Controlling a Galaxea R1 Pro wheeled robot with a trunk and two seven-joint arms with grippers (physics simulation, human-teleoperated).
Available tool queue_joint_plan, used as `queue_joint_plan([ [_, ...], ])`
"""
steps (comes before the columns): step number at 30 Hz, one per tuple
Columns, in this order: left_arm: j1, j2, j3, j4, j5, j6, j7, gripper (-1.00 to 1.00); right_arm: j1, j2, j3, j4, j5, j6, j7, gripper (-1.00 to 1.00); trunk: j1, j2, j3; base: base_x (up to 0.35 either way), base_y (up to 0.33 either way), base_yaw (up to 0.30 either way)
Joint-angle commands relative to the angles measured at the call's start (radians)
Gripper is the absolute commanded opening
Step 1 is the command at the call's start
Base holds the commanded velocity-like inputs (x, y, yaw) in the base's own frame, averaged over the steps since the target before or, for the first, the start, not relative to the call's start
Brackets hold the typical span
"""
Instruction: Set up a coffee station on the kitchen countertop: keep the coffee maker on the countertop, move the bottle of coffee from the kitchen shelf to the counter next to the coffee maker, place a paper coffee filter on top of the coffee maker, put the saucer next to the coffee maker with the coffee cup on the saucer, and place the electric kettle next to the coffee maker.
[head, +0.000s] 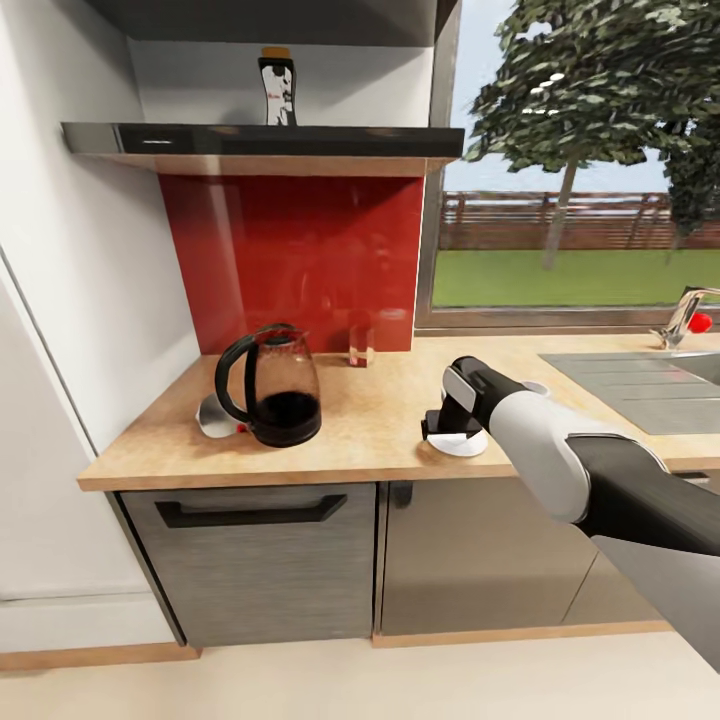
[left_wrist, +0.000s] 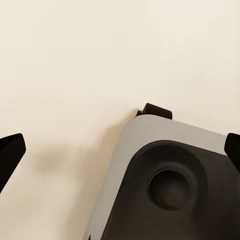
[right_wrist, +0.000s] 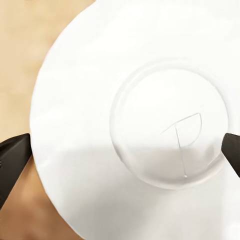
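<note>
The saucer (head: 462, 442) lies flat near the front edge of the desk (head: 380, 420), well to the right of the electric kettle (head: 275, 385). In the right wrist view the saucer (right_wrist: 130, 130) is a plain white disc with a shallow central well, bare of any cup. The right end effector (head: 448, 425) hangs directly over it, its dark fingertips (right_wrist: 12, 155) spread wide on either side of the plate and pinching nothing.

The step in hand looks like picking up the saucer. A flat plate gives little to hold from straight above, so I would judge it best to come down at the rim, tilt one finger under the near edge where the plate overhangs its foot, and close gently so it does not skid across the wood or snap out sideways. Lifting only just clear before carrying it should keep it level.

Further out, the kettle stands by the red backsplash with a small silvery round thing (head: 212, 415) at its base and a clear glass (head: 361, 345) behind it. The bottle of coffee (head: 277, 90) stands up on the kitchen shelf (head: 260, 140), not yet brought down. A sink (head: 650, 385) and tap sit at the far right.

The left end effector (left_wrist: 120, 150) hangs low, fingers wide apart and holding nothing, over the floor and part of the robot's base.
</note>
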Motion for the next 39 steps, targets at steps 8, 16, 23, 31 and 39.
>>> queue_joint_plan([
  [8,0.0,0.0,-0.003,-0.002,0.004,-0.001,0.003,1.0,0.001,0.002,-0.007,0.049,-0.007,0.005,-0.013,-1.0,0.001,0.0,-0.001,0.0,0.0,0.0],
  [16,0.0,0.0,-0.003,-0.002,0.003,-0.001,0.003,1.0,0.001,0.003,-0.007,0.055,-0.007,0.007,-0.015,-1.0,0.001,0.0,-0.001,0.0,0.0,0.0],
  [23,0.0,-0.001,-0.003,-0.002,0.003,-0.001,0.003,1.0,0.001,0.004,-0.007,0.055,-0.006,0.007,-0.018,-1.0,0.001,0.0,-0.001,0.0,0.0,0.0],
  [31,0.0,-0.001,-0.003,-0.002,0.003,-0.001,0.003,1.0,0.001,0.013,-0.007,0.055,-0.006,0.007,-0.022,-1.0,-0.007,0.014,0.005,0.0,0.0,0.0],
  [39,0.0,-0.001,-0.005,-0.002,0.004,0.0,0.003,1.0,0.001,0.015,-0.007,0.055,-0.005,0.009,-0.023,-1.0,-0.038,0.07,0.03,0.0,0.0,0.0],
])
